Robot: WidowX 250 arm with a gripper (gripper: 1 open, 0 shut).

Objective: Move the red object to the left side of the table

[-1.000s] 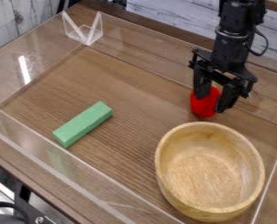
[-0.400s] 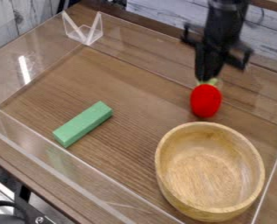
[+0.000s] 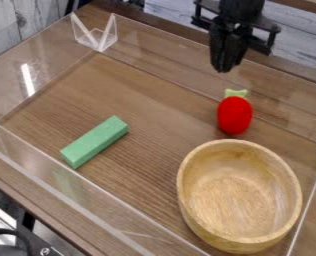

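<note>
The red object (image 3: 234, 114), a small glossy red fruit with a green top, stands upright on the table (image 3: 147, 92) at the right, just behind the wooden bowl. My gripper (image 3: 226, 66) hangs pointing down, well above the red object and slightly behind and left of it, clear of it. Nothing is between its fingers. The dark fingers look close together, and I cannot make out a gap between them.
A round light wooden bowl (image 3: 188, 172) fills the front right. A green rectangular block (image 3: 94, 141) lies at the front left. Clear acrylic walls (image 3: 34, 62) border the table, with a small clear bracket (image 3: 94, 34) at the back left corner.
A second ago the gripper stood low with its fingers around the red object. It has since risen and shifted slightly left, leaving the object on the table, in the same place.
</note>
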